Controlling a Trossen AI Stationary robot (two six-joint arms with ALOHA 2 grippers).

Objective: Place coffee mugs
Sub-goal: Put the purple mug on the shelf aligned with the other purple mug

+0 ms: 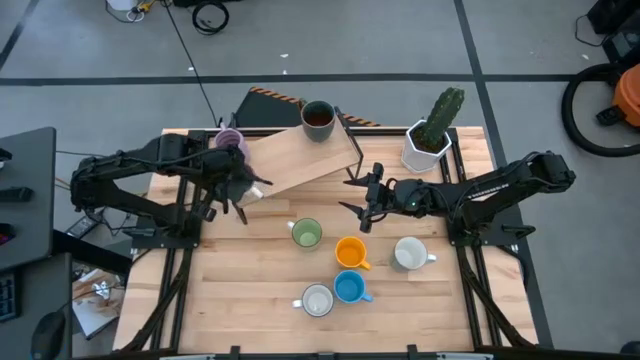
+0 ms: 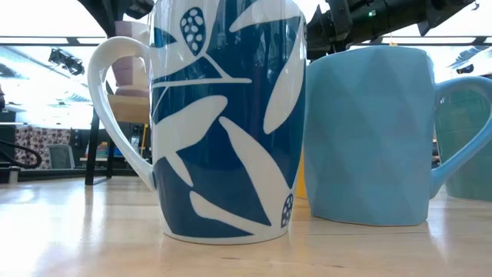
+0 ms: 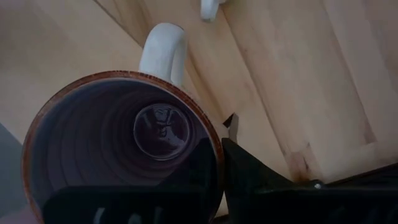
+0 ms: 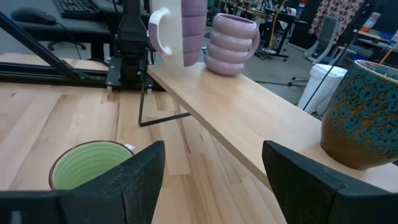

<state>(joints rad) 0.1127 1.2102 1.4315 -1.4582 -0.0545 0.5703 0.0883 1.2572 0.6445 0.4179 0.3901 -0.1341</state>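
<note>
left gripper (image 1: pixel 237 178) clamps a purple-lined, white-handled ceramic mug (image 3: pixel 124 149) over the raised wooden shelf (image 1: pixel 300 155).
next: lower it beside the ribbed purple mug (image 4: pixel 231 42); right gripper (image 4: pixel 214 180) hangs spread wide.

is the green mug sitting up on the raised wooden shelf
No, the green mug stands on the table top below the raised wooden shelf, which holds the dark brown mug instead.

The left arm is seen stretched rightward across the left-centre of the high view, its left gripper (image 1: pixel 243 192) clamped on something. The right arm is extended leftward from right of centre, the right gripper (image 1: pixel 357 196) held with fingers (image 4: pixel 127 180) spread wide.
</note>
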